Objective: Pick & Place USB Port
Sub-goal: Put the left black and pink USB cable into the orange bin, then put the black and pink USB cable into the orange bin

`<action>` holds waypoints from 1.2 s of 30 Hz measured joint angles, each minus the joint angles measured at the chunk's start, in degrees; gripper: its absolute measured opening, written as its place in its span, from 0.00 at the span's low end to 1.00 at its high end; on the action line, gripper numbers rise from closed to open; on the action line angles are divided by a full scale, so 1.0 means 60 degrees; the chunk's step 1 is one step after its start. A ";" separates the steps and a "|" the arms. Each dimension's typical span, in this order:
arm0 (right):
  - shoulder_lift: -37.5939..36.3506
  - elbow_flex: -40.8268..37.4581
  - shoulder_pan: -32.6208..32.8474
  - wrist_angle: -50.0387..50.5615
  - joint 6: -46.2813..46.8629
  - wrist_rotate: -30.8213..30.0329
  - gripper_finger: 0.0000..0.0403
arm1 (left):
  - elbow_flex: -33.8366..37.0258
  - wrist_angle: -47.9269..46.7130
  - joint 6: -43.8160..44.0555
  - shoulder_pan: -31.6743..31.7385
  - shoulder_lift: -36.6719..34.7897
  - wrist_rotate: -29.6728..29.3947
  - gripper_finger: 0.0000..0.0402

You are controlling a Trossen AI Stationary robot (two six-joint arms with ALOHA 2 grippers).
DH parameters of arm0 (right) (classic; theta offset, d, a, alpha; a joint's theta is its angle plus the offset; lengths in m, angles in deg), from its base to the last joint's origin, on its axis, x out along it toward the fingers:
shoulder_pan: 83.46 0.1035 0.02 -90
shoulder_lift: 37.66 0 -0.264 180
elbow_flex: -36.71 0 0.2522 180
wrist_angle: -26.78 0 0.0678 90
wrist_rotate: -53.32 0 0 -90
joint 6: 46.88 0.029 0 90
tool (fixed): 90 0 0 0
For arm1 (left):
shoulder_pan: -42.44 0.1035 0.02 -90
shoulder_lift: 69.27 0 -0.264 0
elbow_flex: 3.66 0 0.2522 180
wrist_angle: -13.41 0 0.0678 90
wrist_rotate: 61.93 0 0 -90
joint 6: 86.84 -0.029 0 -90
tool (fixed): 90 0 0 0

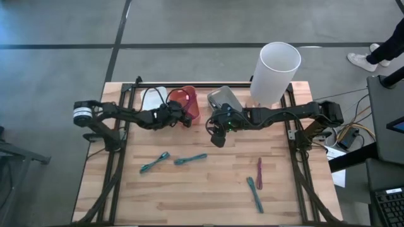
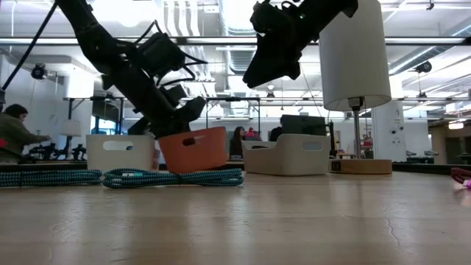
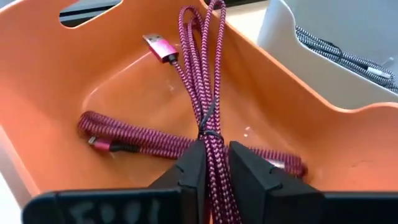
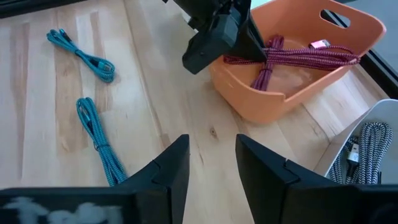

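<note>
Left gripper [image 3: 214, 171] fingers clenched on pink braided cable [image 3: 208, 93] over orange plastic bin [image 3: 56, 74]; right gripper [image 4: 211, 165] fingers spread, empty; 4 cables waiting on wooden counter [image 1: 208, 189].

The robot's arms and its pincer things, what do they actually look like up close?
Both arms are thin, dark and jointed, with black cables running along them. The left arm has a pale silver ring at its base end. Each ends in two black, wedge-shaped fingers: the left gripper and the right gripper. Faint white scrawled lettering marks the black bar beneath each pair.
</note>
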 joint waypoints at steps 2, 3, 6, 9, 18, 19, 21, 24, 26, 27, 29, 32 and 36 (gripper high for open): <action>0.0000 0.0000 0.0000 -0.0007 -0.0001 0.0000 0.30 | -0.0048 -0.0007 -0.0121 0.0011 0.0000 0.0032 0.18; 0.0000 0.0000 0.0000 -0.0005 0.0001 0.0002 0.30 | -0.0080 -0.0007 -0.0149 0.0014 -0.0003 0.0035 0.18; 0.0000 0.0000 0.0000 -0.0007 -0.0001 0.0004 0.30 | -0.0201 -0.0005 -0.0178 0.0025 -0.0004 0.0087 0.19; 0.0000 0.0000 0.0000 -0.0004 0.0035 0.0006 0.31 | -0.0319 -0.0030 -0.0388 0.0023 -0.0004 0.0198 0.21; -0.0002 0.0000 0.0087 0.0124 0.0238 0.0029 0.32 | -0.1061 -0.0032 -0.1995 -0.0074 -0.0041 0.0945 0.25; -0.0016 0.0000 0.0137 0.0229 0.0274 0.0029 0.32 | -0.1172 -0.0034 -0.2192 -0.0117 -0.0052 0.1120 0.25; -0.0042 0.0001 0.0270 0.0519 0.0311 0.0029 0.32 | -0.1366 -0.0011 -0.2491 -0.0227 -0.0078 0.1404 0.25; -0.0080 0.0013 0.0516 0.1312 0.0964 0.0039 0.33 | -0.1564 -0.0014 -0.2710 -0.0463 -0.0170 0.1830 0.25; -0.0084 0.0039 0.0700 0.1932 0.1563 0.0055 0.35 | -0.1629 -0.0001 -0.2723 -0.0638 -0.0297 0.2183 0.25; -0.0084 0.0040 0.0798 0.2330 0.1772 0.0055 0.35 | -0.1652 0.0029 -0.2741 -0.0729 -0.0371 0.2305 0.25; -0.0080 0.0040 0.1003 0.3000 0.2134 0.0055 0.37 | -0.1668 0.0091 -0.2942 -0.0920 -0.0589 0.2371 0.25; -0.0080 0.0040 0.1354 0.3875 0.2903 0.0058 0.40 | -0.1623 0.0170 -0.3339 -0.1196 -0.0925 0.2387 0.25; -0.0103 0.0040 0.1816 0.4801 0.4284 0.0107 0.43 | -0.1554 0.0076 -0.3525 -0.1420 -0.1212 0.2406 0.25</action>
